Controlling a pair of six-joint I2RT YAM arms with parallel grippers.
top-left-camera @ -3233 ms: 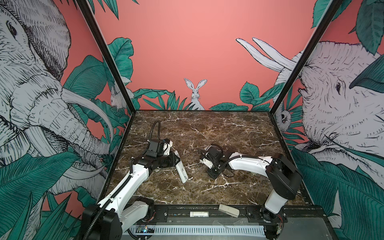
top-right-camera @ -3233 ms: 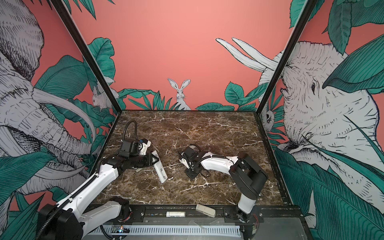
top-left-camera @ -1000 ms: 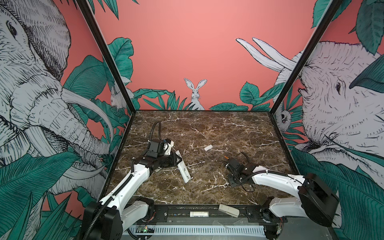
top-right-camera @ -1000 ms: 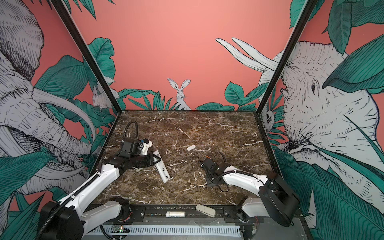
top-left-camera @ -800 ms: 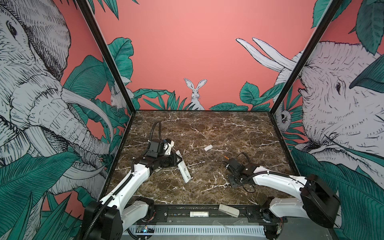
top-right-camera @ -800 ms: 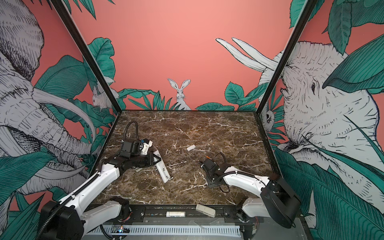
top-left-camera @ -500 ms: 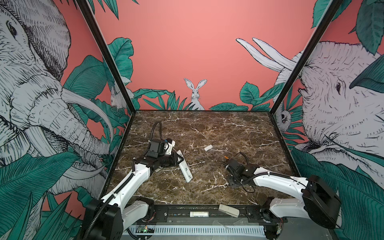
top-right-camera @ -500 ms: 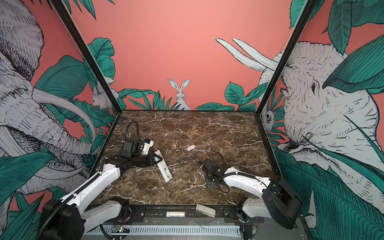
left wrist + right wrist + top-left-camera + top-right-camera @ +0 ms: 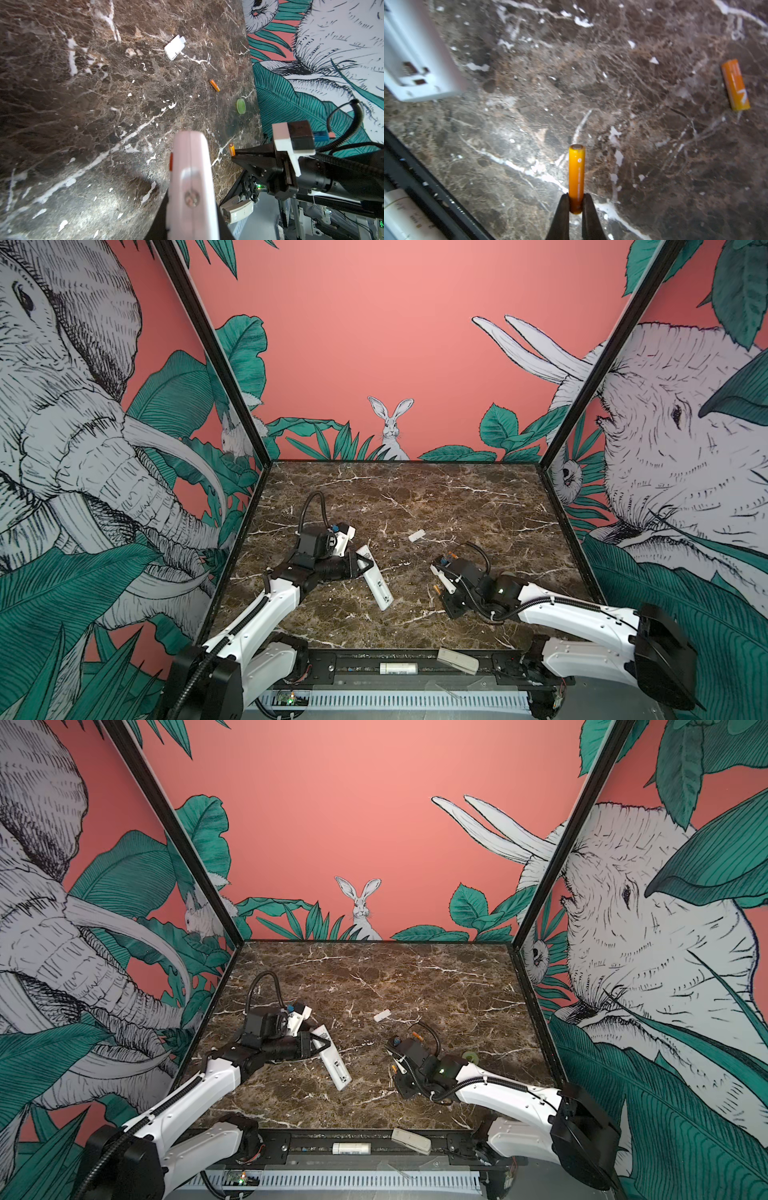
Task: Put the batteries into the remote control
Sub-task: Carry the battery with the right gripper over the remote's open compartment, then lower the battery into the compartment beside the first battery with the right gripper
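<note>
Coral jungle-mural walls [image 9: 374, 344] are enclosing a brown marble tabletop [image 9: 415, 497] in both top views, left gripper [image 9: 365, 567] clamping one end of the white remote control [image 9: 377, 587] | left wrist: loose battery [image 9: 214, 85] is lying on the marble, well apart from the remote control | right wrist: right gripper [image 9: 576, 199] is pinching the other battery [image 9: 576, 176] by its end

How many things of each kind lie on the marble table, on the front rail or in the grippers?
Thin orange cylindrical batteries: 2
Slim white rectangular remote control: 1
Small flat white plastic cover: 1
Round green disc: 1
Larger white cylinder: 1
Pale grey oblong block: 1
Total: 7
</note>
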